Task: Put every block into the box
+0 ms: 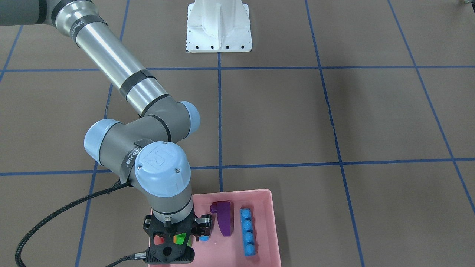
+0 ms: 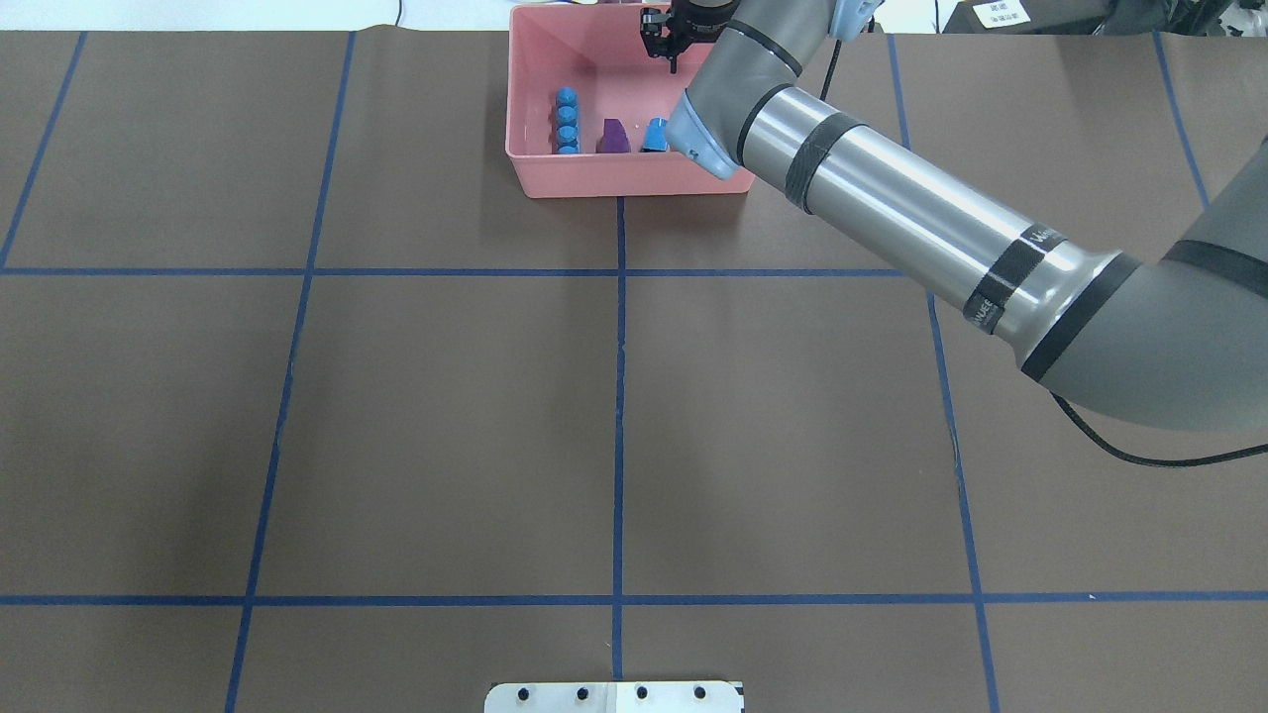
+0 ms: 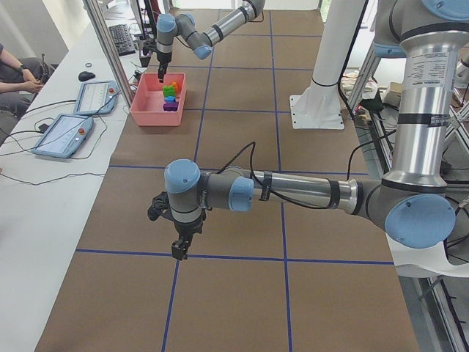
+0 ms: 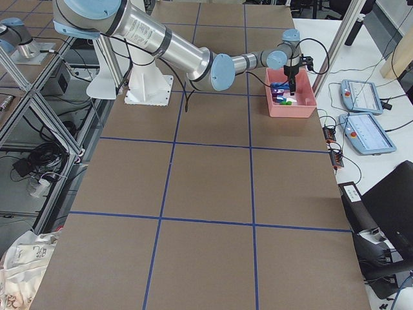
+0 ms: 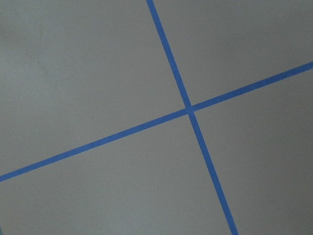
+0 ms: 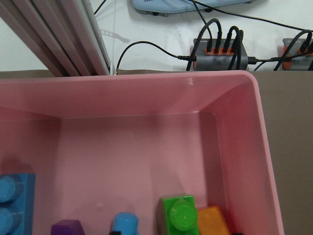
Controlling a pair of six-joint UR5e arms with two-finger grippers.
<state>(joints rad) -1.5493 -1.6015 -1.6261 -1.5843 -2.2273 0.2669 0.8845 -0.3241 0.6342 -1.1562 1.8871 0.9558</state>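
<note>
Exterior left: pink box (image 3: 156, 119) on brown blue-taped table (image 3: 234, 308), perhaps tablets (image 3: 62, 136) alongside

Right claw (image 2: 674, 57) above crowded box (image 2: 614, 178)

Brown tabletop (image 2: 446, 416) gridded with blue tape lines (image 2: 618, 396). Beside it, on a white bench (image 3: 37, 220) — two teach pendants (image 3: 62, 134), a computer mouse (image 3: 86, 75), a keyboard (image 3: 121, 37). At the bench's far end, a seated person (image 3: 15, 70), only partly in frame. Just past the table's edge, a grey power hub (image 6: 222, 51) with black cables (image 6: 213, 30) plugged in — near aluminium frame posts (image 6: 58, 39)
</note>
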